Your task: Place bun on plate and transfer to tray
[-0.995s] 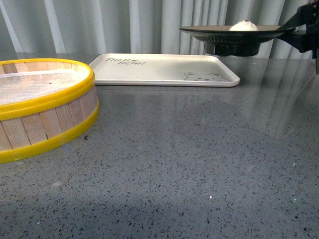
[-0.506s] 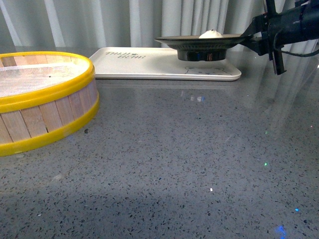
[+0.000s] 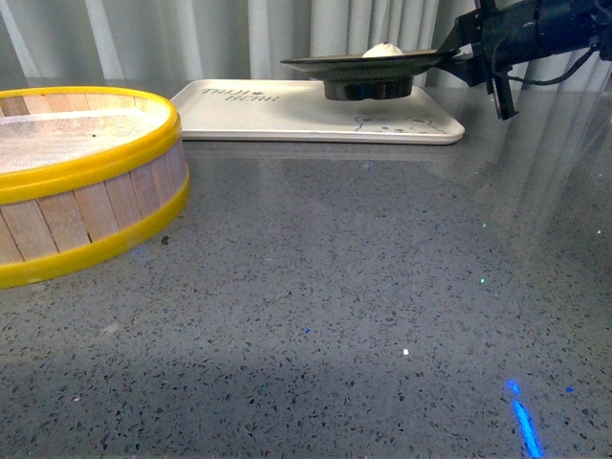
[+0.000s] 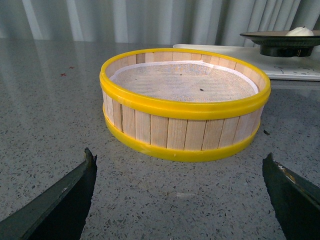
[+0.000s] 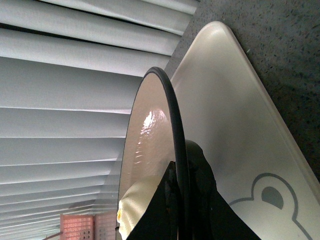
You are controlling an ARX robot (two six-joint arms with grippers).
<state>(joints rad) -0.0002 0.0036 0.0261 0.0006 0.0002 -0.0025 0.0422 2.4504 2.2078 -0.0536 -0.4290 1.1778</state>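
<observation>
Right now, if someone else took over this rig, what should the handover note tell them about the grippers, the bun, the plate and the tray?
The right gripper is shut on the rim of the plate, holding it level over the tray.
The left gripper is open and empty, facing the steamer basket.
The bun sits on the plate.
Done: bun plated, plate brought over the tray.
Left: it cannot be told whether the plate's foot rests on the tray; lower if needed, release the rim, back the arm away.
</observation>
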